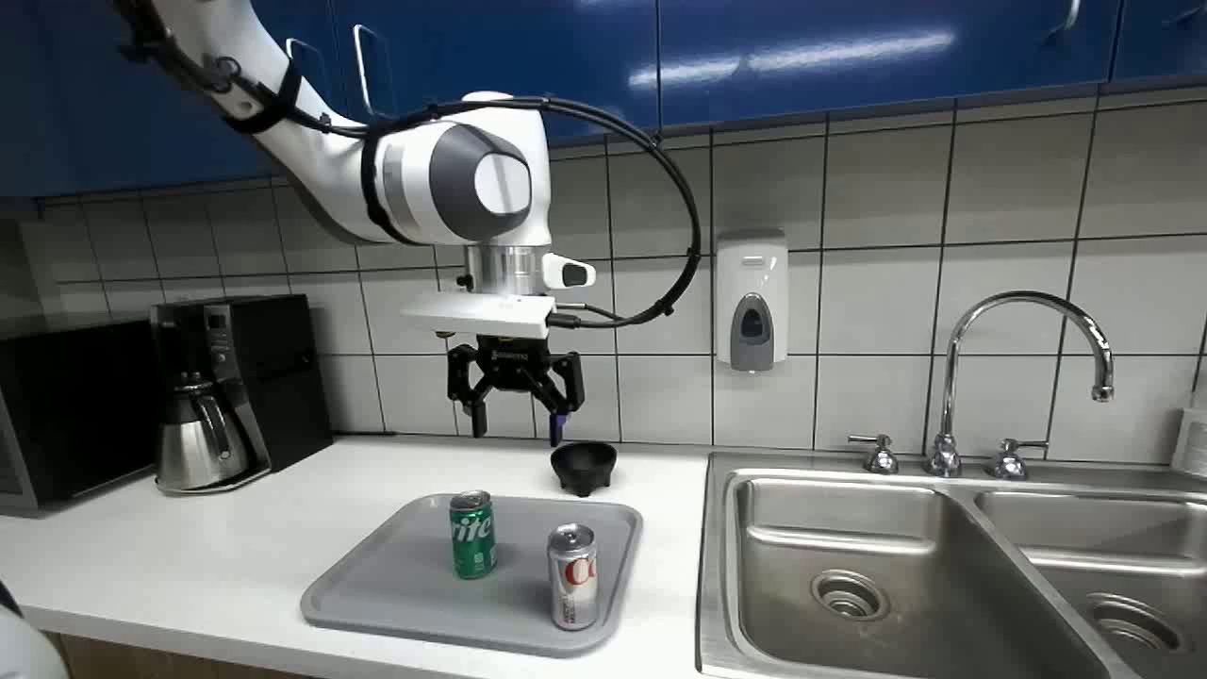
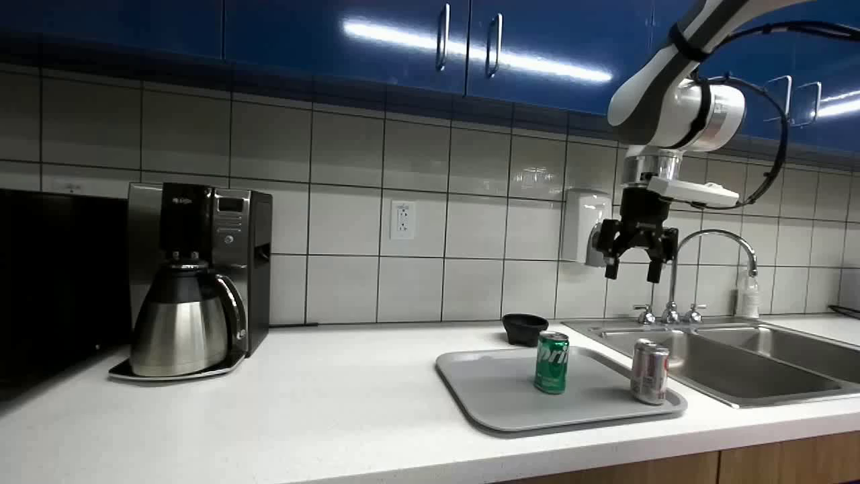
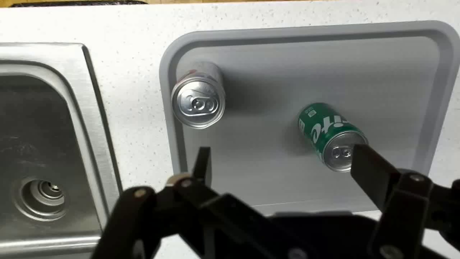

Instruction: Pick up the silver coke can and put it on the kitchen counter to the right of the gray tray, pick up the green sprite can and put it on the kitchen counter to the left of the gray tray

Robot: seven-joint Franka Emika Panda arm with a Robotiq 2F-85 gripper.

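The silver coke can (image 1: pixel 573 580) stands upright on the gray tray (image 1: pixel 405 594), near its sink-side front corner. It also shows in an exterior view (image 2: pixel 649 373) and the wrist view (image 3: pixel 198 100). The green sprite can (image 1: pixel 472 536) stands upright nearer the tray's middle, also in an exterior view (image 2: pixel 551 363) and the wrist view (image 3: pixel 323 129). The tray lies on the kitchen counter (image 1: pixel 226 547). My gripper (image 1: pixel 519 434) is open and empty, pointing down, well above the counter. In the wrist view, one finger of the gripper (image 3: pixel 282 156) covers part of the green can's top.
A small black bowl (image 1: pixel 584 467) stands behind the tray. The steel double sink (image 1: pixel 717 547) and its tall faucet (image 1: pixel 950 377) are beside the tray. A coffee maker (image 2: pixel 259 282) stands at the counter's far end. A soap dispenser (image 1: pixel 752 283) hangs on the tiled wall under blue cabinets (image 1: pixel 528 57).
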